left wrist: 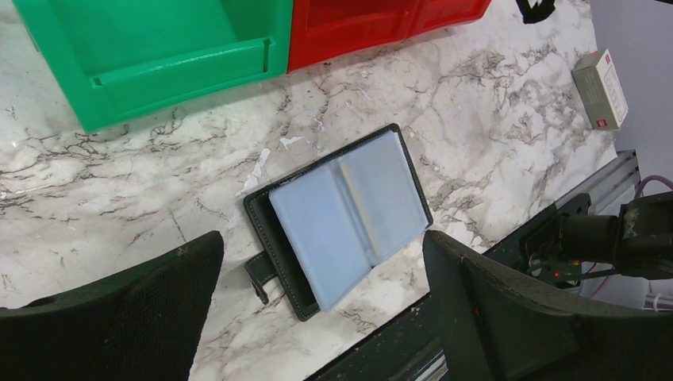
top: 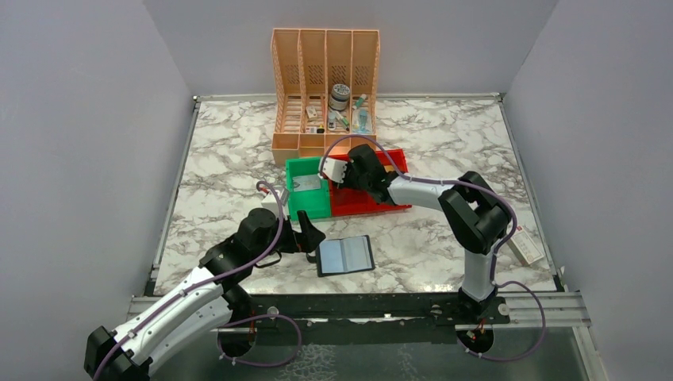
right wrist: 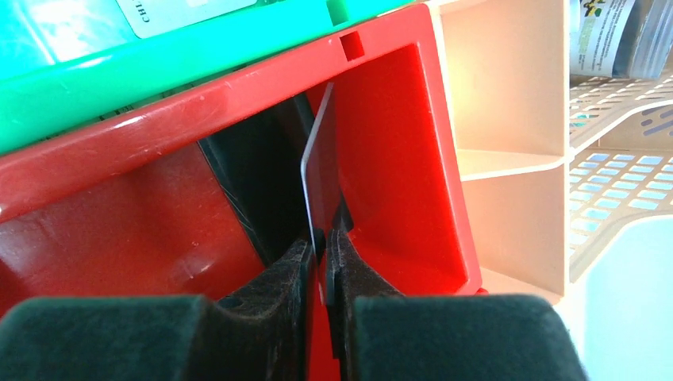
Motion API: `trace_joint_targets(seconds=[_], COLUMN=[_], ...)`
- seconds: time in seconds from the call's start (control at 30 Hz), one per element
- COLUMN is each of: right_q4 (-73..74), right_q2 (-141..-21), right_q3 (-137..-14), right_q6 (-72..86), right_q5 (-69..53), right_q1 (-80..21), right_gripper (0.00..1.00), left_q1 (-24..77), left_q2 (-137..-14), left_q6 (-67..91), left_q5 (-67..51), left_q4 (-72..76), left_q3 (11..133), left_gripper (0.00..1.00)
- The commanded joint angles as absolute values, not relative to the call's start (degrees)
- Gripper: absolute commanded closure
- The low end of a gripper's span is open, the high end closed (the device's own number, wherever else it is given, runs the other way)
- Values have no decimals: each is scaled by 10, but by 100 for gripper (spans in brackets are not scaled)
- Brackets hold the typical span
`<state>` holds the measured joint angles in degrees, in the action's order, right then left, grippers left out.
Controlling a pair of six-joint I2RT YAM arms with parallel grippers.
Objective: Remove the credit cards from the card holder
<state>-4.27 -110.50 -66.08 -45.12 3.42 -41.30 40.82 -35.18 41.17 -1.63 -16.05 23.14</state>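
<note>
marble table, grey-veined. right gripper: tips pinched on a thin dark card, edge-up, above the red bin; green bin adjoining. left gripper: spread wide, grasping nothing, over the black wallet, which lies open on the table, blue lining up.

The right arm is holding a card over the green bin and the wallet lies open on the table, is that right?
Not quite. The right wrist view shows the right fingers holding the card over the red bin, not the green one. The card holder does lie open on the table.
</note>
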Motion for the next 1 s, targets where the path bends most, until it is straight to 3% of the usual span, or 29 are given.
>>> trace_joint_targets(seconds=[0.0, 0.1, 0.97], right_q4=[-30, -31, -54], right_q2=[-1119, -1121, -1083], right_q3=[-678, -680, -657], right_q6=[-475, -478, -403], right_q5=[17, 18, -51], right_q1=[-417, -417, -417], right_gripper=[86, 76, 66], left_q1=[404, 404, 404], left_q2=[-344, -344, -353], left_q6=[409, 410, 412], left_q5=[-4, -5, -39], left_q4=[-169, -169, -139], left_q3=[253, 252, 247], left_gripper=[1, 1, 1])
